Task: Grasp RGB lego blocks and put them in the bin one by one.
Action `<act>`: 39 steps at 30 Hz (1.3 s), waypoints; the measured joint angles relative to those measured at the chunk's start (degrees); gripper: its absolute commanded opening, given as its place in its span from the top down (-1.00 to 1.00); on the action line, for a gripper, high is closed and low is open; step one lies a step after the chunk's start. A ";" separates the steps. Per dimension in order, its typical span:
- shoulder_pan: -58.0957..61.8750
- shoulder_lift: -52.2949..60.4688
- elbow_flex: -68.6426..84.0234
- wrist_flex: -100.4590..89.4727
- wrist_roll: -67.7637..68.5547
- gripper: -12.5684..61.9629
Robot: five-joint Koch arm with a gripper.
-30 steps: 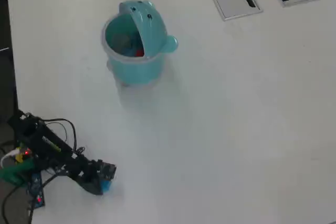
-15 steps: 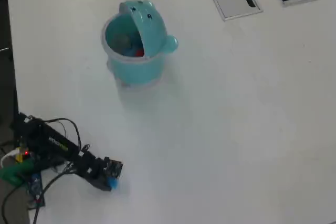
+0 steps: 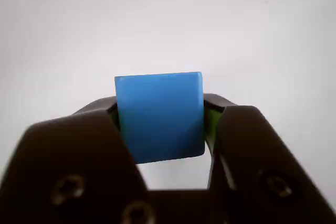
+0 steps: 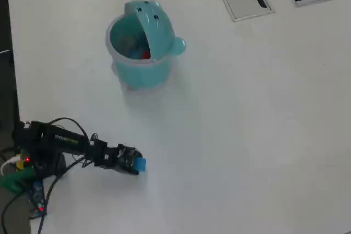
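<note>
1. We note the gripper [image 3: 160,121] clamped on the blue block [image 3: 159,116], jaws pressing both its sides.
2. Overhead, that block [image 4: 140,164] sits well below the bin [image 4: 143,69], apart from it.
3. Red block [image 4: 145,55] lies inside the bin.

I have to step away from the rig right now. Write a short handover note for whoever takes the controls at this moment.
Gripper: shut on the blue block, a jaw pressing each side.
In the overhead view it sits low and left on the table, well short of the bin.
Bin: upright, flap raised; something red shows inside, other contents unclear.
No loose blocks are visible on the table.
Left: carry the blue block over the bin's opening and release it.
</note>
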 measured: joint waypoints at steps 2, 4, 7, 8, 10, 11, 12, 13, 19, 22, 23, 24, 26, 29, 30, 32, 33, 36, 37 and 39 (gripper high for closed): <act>-3.96 2.02 -1.49 -0.26 2.81 0.22; -7.38 4.22 -2.29 -0.26 3.78 0.33; -17.49 10.02 -3.78 -0.26 7.03 0.38; -20.39 11.60 -5.27 -0.26 7.12 0.39; -28.83 14.24 -7.47 -0.18 7.56 0.39; -30.32 14.68 -8.00 -0.18 7.47 0.39; -31.29 14.94 -8.00 -0.18 7.47 0.39; -39.38 16.17 -11.95 -0.18 9.76 0.39; -54.05 16.17 -23.03 -7.38 10.81 0.64; -61.17 10.90 -32.34 -7.38 9.58 0.64; -61.79 10.46 -33.49 -7.47 9.32 0.64; -64.69 7.65 -37.44 -7.38 6.94 0.64; -64.95 5.27 -38.06 -7.47 6.50 0.64; -65.83 0.88 -40.52 -7.38 5.01 0.64; -65.83 -0.26 -41.22 -7.38 5.01 0.64; -66.01 -3.52 -42.98 -7.38 4.48 0.64; -65.92 -4.57 -43.15 -7.47 4.22 0.64; -65.92 -10.55 -49.04 -7.47 3.16 0.64; -65.92 -12.83 -51.50 -7.47 3.16 0.64; -65.92 -15.29 -53.61 -7.47 2.90 0.64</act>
